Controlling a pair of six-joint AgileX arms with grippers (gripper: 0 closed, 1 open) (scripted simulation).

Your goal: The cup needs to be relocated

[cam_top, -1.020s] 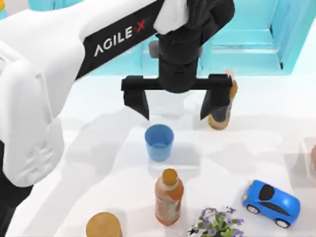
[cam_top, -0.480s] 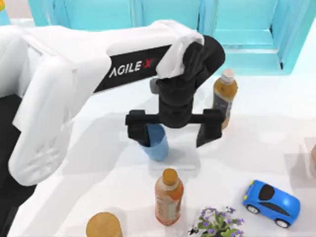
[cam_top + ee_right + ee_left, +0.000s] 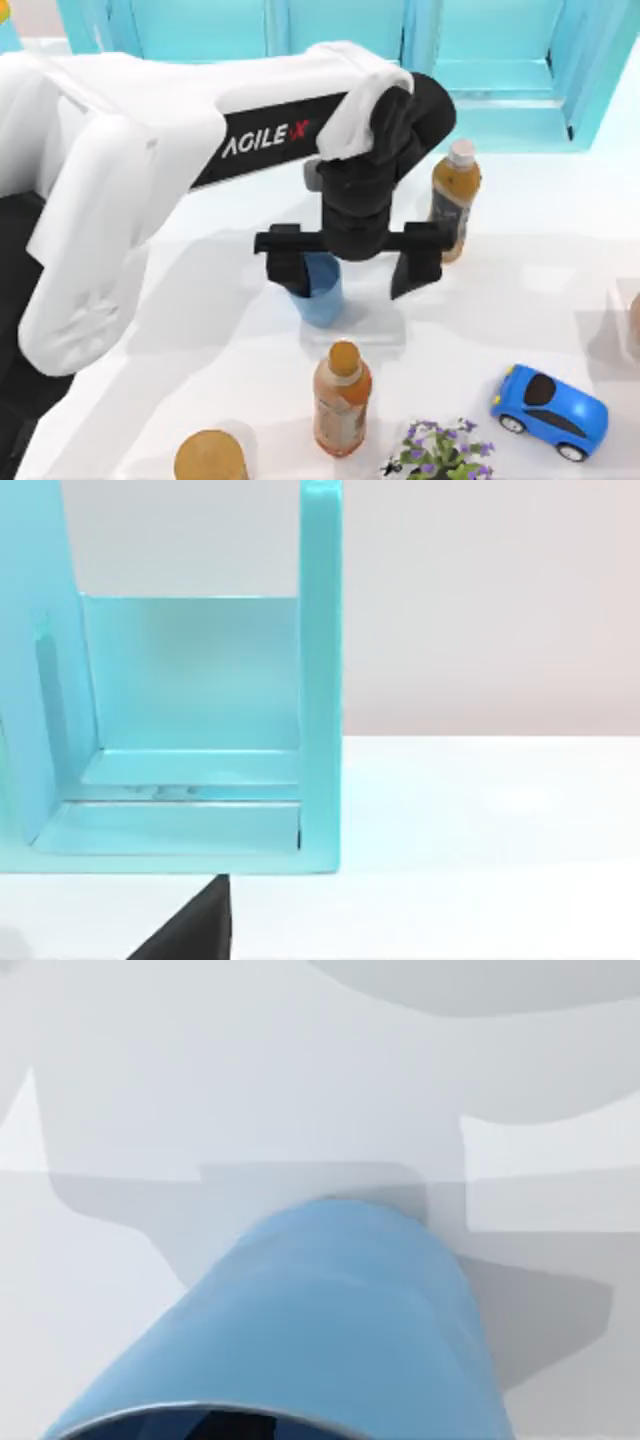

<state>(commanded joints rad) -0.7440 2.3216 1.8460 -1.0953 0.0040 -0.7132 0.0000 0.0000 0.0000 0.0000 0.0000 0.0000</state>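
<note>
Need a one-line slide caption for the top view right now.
Left gripper open, one finger at the blue cup, among two bottles, a toy car and flowers.

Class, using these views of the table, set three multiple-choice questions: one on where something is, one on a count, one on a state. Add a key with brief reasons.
1. Where is the left gripper in the top view?
A. Over the blue toy car
B. At the small blue plastic cup, one finger in front of it
C. Beside the potted flowers

2. How many tea-coloured bottles stand on the white table?
A. One
B. Two
C. Four

3. How does the left gripper stand?
A. Open, fingers spread wide
B. Shut on a bottle
C. Shut on the toy car

Key: 1 B, its left finger overlaps the cup, which looms close in the left wrist view. 2 B, one bottle behind the gripper, one bottle nearer the front edge. 3 A, the fingers stand far apart, wider than the cup.
</note>
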